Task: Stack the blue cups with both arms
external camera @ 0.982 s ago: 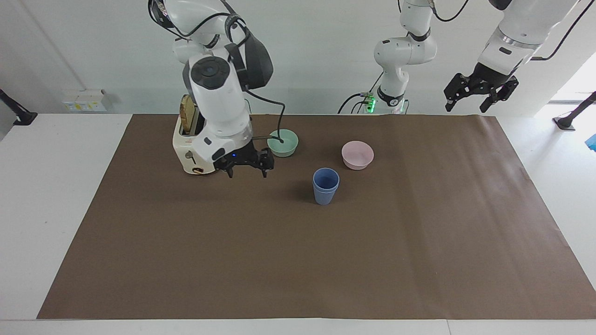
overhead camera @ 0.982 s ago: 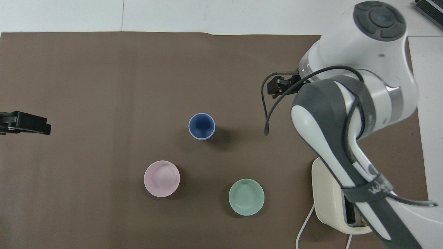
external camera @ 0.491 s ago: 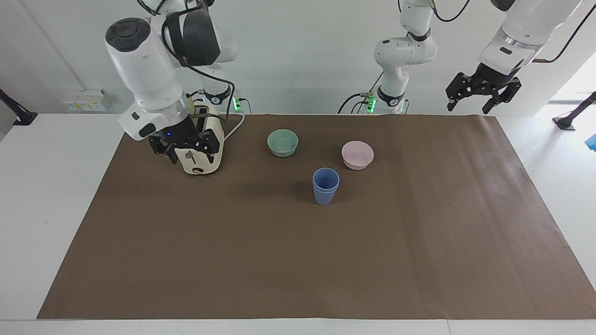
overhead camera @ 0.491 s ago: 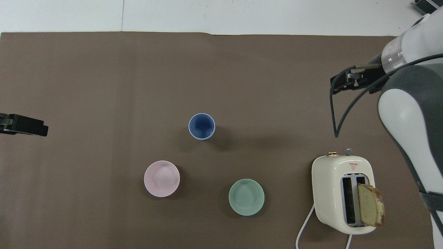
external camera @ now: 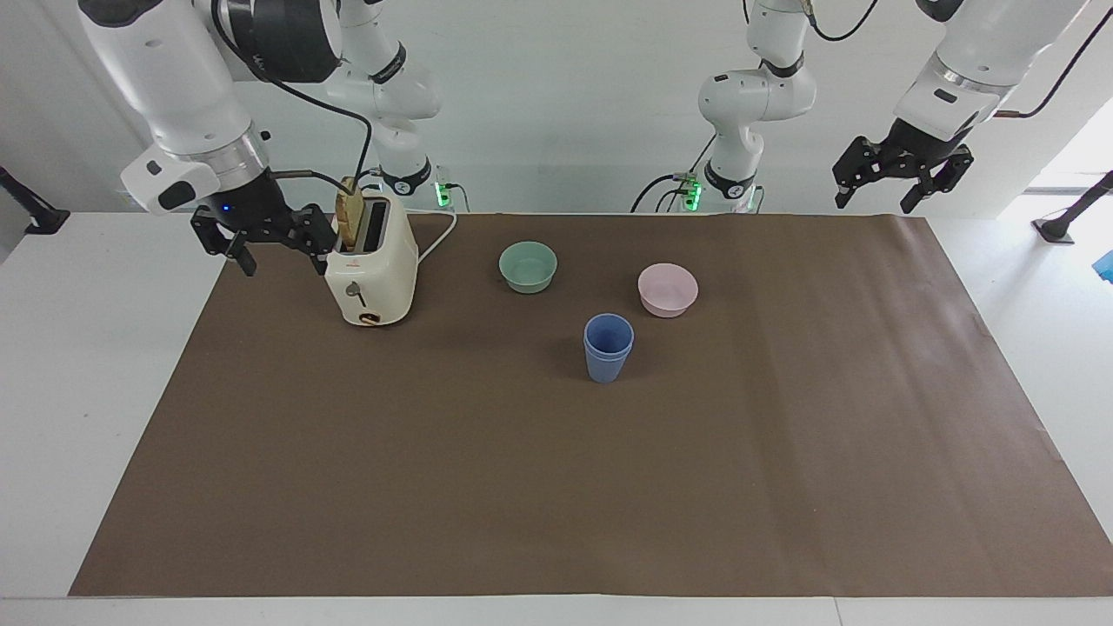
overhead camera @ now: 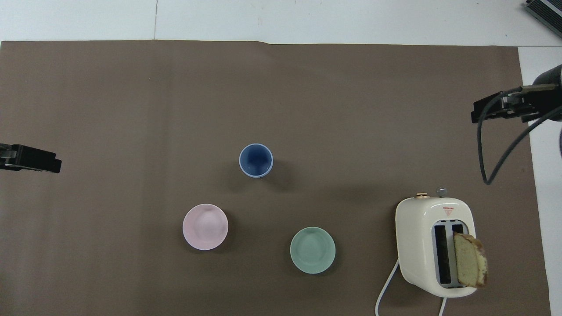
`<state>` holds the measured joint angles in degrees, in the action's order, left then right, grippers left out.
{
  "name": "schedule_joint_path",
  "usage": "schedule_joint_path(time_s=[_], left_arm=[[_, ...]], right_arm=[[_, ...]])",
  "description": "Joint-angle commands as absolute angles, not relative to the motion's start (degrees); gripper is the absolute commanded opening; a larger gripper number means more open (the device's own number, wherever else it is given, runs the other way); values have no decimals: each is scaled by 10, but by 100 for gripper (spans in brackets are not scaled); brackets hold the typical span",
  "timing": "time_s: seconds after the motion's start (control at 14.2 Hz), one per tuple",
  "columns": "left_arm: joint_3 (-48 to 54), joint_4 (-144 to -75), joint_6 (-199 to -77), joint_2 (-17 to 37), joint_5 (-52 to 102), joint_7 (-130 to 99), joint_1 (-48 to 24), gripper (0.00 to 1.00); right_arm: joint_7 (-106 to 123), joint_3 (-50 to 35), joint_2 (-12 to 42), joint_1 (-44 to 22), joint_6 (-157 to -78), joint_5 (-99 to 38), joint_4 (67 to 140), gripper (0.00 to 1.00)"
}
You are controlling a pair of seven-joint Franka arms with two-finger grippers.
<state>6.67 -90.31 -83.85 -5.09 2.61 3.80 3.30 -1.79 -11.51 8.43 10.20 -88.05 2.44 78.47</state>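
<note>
The two blue cups (external camera: 608,348) stand upright in the middle of the brown mat, one nested inside the other; from above they appear as one blue cup (overhead camera: 256,160) with a pale rim. Nothing touches them. My right gripper (external camera: 280,254) hangs open and empty in the air over the mat's edge at the right arm's end, beside the toaster; the overhead view shows my right gripper (overhead camera: 500,107) at that same edge. My left gripper (external camera: 872,202) hangs open and empty over the mat's edge at the left arm's end, and only the left gripper's tip (overhead camera: 33,159) enters the overhead view.
A cream toaster (external camera: 374,278) with a bread slice in it stands toward the right arm's end. A mint-green bowl (external camera: 528,266) and a pink bowl (external camera: 667,289) sit nearer to the robots than the cups. The green-lit bases of my two arms stand at the robots' edge.
My right arm has swung away from beside the green bowl, past the toaster, toward its own end of the table, and risen. The left gripper barely shifted. The cups stayed put.
</note>
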Motion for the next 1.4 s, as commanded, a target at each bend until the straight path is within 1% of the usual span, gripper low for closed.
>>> schedule_joint_path(time_s=[0.0, 0.14, 0.28, 1.33], left_arm=[[70, -913, -849, -57, 21, 33, 38, 100], [70, -913, -850, -57, 21, 33, 38, 100], [70, -913, -850, -57, 21, 32, 38, 100], [70, -915, -852, -58, 22, 27, 33, 100]], right_arm=[[-4, -122, 64, 128, -866, 33, 795, 100], [-11, -124, 55, 131, -847, 31, 796, 100], [-12, -123, 41, 117, -831, 34, 801, 100], [-9, -125, 40, 125, -838, 21, 804, 100]])
